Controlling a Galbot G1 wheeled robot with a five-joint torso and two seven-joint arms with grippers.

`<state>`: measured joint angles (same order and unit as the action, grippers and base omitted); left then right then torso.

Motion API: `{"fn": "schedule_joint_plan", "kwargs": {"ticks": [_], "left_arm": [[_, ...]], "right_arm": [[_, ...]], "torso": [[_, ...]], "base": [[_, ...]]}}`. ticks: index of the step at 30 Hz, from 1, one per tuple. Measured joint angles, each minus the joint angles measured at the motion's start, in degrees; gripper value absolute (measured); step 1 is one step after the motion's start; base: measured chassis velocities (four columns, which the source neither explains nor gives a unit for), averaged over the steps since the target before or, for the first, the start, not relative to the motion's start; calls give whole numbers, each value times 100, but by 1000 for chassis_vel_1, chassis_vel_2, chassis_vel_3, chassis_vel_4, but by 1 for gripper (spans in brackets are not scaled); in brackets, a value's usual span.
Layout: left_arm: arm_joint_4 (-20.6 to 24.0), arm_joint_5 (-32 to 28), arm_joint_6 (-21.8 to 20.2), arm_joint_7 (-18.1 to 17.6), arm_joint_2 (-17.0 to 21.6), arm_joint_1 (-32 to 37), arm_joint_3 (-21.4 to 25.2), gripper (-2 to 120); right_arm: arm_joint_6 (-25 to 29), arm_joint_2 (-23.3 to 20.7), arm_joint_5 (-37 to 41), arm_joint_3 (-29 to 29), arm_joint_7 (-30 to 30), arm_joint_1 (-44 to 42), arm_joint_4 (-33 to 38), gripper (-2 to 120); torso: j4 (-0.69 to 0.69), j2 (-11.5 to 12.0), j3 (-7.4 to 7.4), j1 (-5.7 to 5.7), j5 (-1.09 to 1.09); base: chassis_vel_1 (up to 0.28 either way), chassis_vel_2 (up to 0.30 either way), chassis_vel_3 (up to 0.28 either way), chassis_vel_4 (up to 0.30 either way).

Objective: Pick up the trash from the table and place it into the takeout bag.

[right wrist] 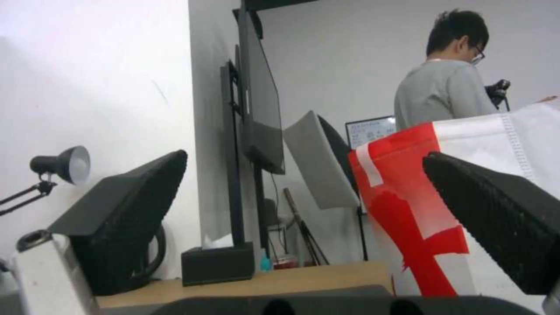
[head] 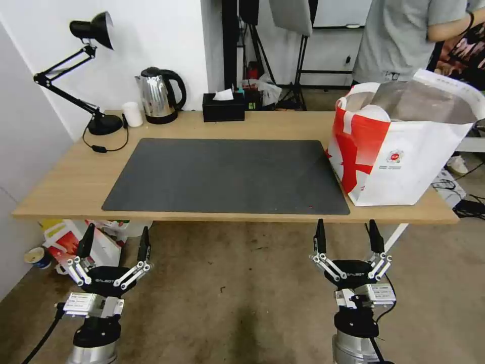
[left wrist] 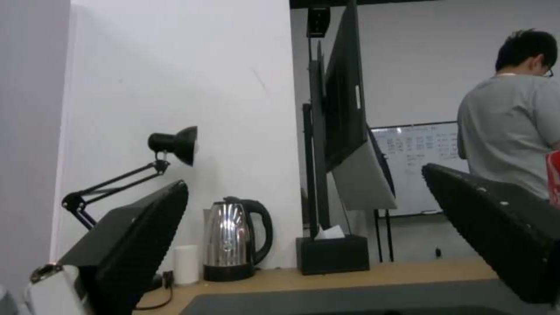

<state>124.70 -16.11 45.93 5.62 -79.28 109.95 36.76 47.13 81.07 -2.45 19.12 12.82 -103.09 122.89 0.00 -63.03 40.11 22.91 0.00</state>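
Note:
The takeout bag (head: 404, 156), white with broad red bands and a foil lining, stands open on the right end of the light-wood table (head: 76, 182). Something white and rounded (head: 376, 112) shows inside its mouth; I cannot tell which piece of trash it is. The dark grey mat (head: 227, 177) lies bare. My left gripper (head: 117, 237) hangs open below the table's front edge on the left, fingers pointing up. My right gripper (head: 346, 232) hangs open the same way, just in front of the bag. In the right wrist view the bag (right wrist: 408, 210) stands beyond the open right gripper (right wrist: 304, 155).
Along the back edge stand a black desk lamp (head: 103, 124), a small white cup (head: 133, 114), a steel kettle (head: 159, 96) and a black tissue box (head: 223, 107). A person in a grey shirt (head: 399, 40) stands behind the bag. Boxes (head: 76, 237) lie on the floor under the table's left end.

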Motion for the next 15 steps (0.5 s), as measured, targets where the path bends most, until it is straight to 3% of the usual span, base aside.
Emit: {"fn": "schedule_joint_plan", "kwargs": {"ticks": [15], "left_arm": [[37,21,-15,-21,-27,-14,2,100]], "right_arm": [[0,0,0,0,0,0,0,100]], "torso": [[0,0,0,0,0]], "base": [[0,0,0,0]]}}
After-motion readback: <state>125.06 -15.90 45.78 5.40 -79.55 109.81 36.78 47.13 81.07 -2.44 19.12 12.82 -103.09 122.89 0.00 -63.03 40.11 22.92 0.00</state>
